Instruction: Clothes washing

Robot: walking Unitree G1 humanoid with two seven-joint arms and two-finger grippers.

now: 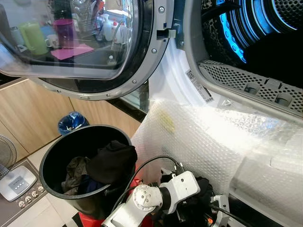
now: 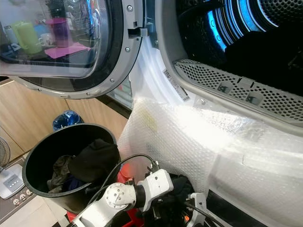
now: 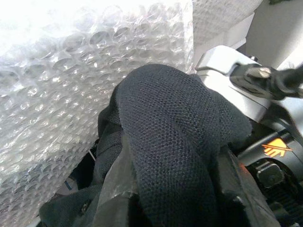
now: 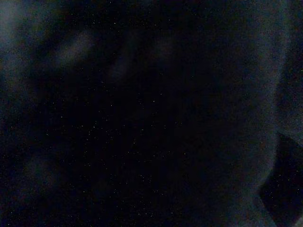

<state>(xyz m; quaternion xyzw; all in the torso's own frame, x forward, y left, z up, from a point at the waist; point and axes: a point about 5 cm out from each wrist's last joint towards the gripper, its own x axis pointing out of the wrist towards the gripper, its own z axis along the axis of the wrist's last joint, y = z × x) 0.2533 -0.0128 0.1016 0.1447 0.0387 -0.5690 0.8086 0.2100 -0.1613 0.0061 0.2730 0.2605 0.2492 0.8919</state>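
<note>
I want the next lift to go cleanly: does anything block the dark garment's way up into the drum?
Nothing visible blocks it. The dark garment sits low by the left gripper; above it the bubble wrap only covers the machine's front, and the drum opening gapes with the door swung aside.

Matt knit black cloth (image 3: 175, 137); glossy bubble wrap (image 1: 213, 142); perforated metal drum (image 1: 289, 9).

The drum mouth (image 1: 265, 42) gapes open; bubble wrap (image 1: 208, 142) drapes below it.

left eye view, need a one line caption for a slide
Robot's left arm bunches a black garment against the bubble-wrapped washer front, below the open drum, beside a black laundry bucket of dark clothes.
</note>
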